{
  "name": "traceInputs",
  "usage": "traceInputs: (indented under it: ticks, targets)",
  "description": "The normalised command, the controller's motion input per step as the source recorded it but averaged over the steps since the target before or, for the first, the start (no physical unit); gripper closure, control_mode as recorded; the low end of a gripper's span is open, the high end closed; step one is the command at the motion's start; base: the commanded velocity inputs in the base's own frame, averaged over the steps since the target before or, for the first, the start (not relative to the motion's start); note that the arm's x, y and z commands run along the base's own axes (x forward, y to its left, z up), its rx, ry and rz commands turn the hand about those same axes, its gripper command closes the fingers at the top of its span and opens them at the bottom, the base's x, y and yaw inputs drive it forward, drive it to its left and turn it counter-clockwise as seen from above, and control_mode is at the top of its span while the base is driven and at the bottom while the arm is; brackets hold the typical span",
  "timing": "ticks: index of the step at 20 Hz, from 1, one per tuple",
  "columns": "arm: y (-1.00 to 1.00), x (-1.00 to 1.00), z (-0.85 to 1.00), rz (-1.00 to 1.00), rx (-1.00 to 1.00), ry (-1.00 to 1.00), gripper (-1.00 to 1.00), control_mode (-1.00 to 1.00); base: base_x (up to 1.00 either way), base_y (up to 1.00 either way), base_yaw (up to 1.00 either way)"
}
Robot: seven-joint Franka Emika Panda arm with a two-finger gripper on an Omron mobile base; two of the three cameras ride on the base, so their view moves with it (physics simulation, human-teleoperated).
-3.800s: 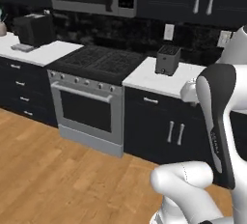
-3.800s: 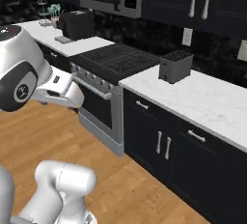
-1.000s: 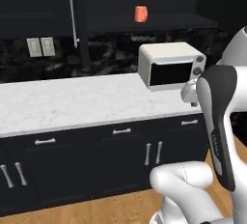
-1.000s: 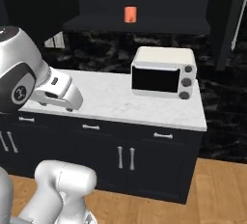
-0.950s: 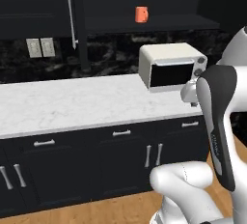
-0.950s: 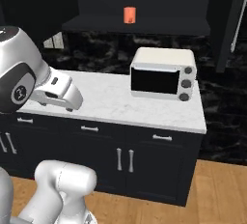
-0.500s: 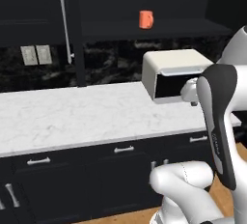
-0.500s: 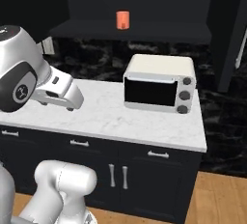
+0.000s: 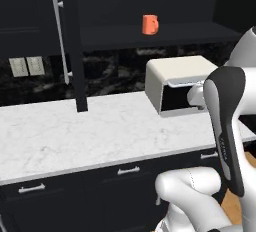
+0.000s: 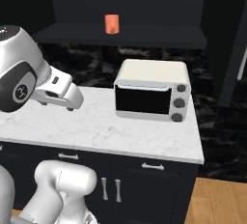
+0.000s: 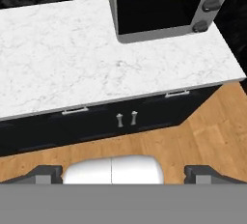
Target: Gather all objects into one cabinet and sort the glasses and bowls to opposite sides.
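An orange mug (image 9: 149, 24) (image 10: 112, 24), one of the glasses, stands upright on the dark shelf (image 9: 165, 35) of the open black cabinet above the counter. The cabinet's tall black door (image 9: 75, 51) hangs open at the left, showing its long silver bar handle (image 9: 59, 38). The bowls are out of view. My gripper (image 11: 124, 174) is open, its fingertips (image 11: 47, 173) far apart with nothing between them. It hangs in front of the counter and looks down at the countertop and floor, well below the mug.
A white toaster oven (image 10: 152, 96) (image 9: 177, 81) (image 11: 164, 6) sits on the right part of the white marble counter (image 10: 96, 126) (image 11: 62, 54), under the shelf. Black drawers and doors (image 11: 120, 121) run below, with wooden floor (image 11: 193, 141) in front. Wall sockets (image 9: 27, 66) are at the left.
The whole picture has shifted: the base has rolled closer to the counter, so the toaster oven, shelf and mug look larger. The arm keeps its pose and the gripper stays open.
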Motion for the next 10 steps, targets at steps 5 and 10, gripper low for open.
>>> traceInputs:
  ticks: [5,10]
  targets:
    - [0.0,0.0,0.0,0.0,0.0,0.0,-1.0,1.0,0.58,0.0,-0.13]
    - [0.0,0.0,0.0,0.0,0.0,0.0,-1.0,1.0,0.58,-0.02,-0.02]
